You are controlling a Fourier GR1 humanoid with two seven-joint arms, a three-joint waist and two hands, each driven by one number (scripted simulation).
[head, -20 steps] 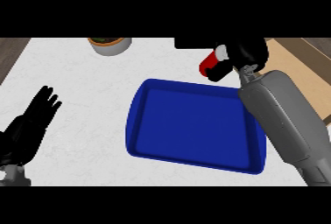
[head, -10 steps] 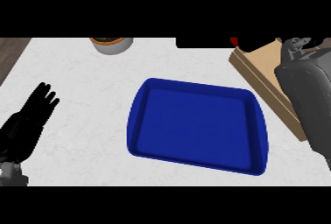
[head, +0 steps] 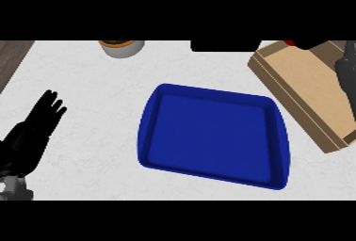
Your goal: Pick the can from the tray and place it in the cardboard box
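White marble counter fills the view, with a strip of dark wood at its upper left corner. At the middle lies the blue tray [head: 212, 96], and nothing is inside it. The cardboard box [head: 306, 89] lies at the right, just beside the tray, with its open face turned up to receive things.

A small red piece [head: 300, 44] shows at the upper edge, over the far end of the box. I judge that it is the can, already off the tray but not yet set down in the box. The right forearm [head: 345, 89] reaches along the right edge toward that place. The right hand is cut off by the upper edge, so I cannot tell if it is closed on the can.

The left hand [head: 31, 134] rests at the left, fingers straight and apart, holding nothing. It stays out of the way there. A round pot [head: 122, 48] stands at the far edge.
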